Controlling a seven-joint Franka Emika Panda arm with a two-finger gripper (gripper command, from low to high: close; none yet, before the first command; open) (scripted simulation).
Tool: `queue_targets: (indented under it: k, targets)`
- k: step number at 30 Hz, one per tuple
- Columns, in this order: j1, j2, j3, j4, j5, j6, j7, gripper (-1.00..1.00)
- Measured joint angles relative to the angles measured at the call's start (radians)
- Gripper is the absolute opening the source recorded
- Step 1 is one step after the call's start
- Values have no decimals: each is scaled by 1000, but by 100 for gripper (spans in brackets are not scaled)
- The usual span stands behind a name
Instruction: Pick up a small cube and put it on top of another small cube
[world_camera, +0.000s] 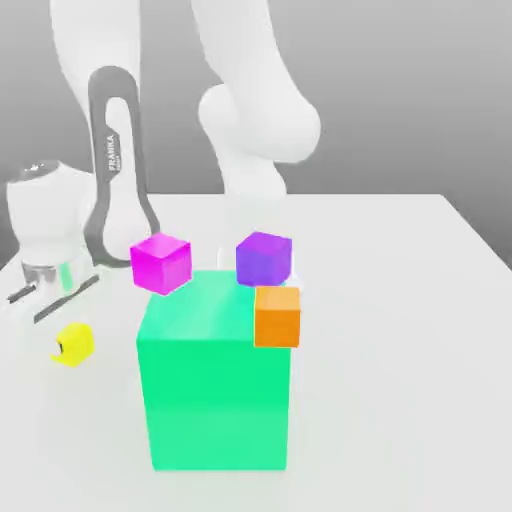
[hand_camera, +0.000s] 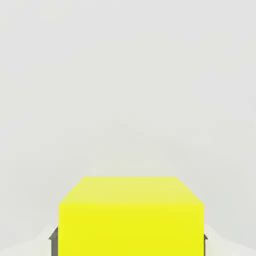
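"Across the exterior view, what carries everything?"

"A pale worktop (world_camera: 400, 380). From 12 o'clock and 11 o'clock, the white arm (world_camera: 228, 80) reaches down behind it all."

"And the biggest thing standing there?"

"A green block (world_camera: 215, 400), near 6 o'clock."

"Where's the claw (hand_camera: 130, 242)?"

"Over at 9 o'clock, at the end of the arm."

"What about the little cubes?"

"Around the green block's upper part: a magenta cube (world_camera: 161, 264) toward its 11 o'clock, a purple cube (world_camera: 264, 260) toward its 1 o'clock, and an orange cube (world_camera: 277, 317) overlapping its corner at 1 o'clock. I can't tell whether any of them touch it."

"So where's the yellow cube (world_camera: 77, 343)?"

"At 8 o'clock, well apart from the orange one. It's the smallest-looking of the lot."

"Is the claw gripping it?"

"Yes, clamped on it; the hand view shows a fingertip against each side."
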Motion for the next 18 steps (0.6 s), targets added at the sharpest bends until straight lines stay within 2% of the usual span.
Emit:
queue_targets:
  k: [3,8,18]
  targets:
    - [22,-65,-28,-12,-27,-53,22,-100]
    - [45,-235,-77,-42,-132,-193,96,-100]
    - [217,-380,8,94,-124,-510,-74,-100]
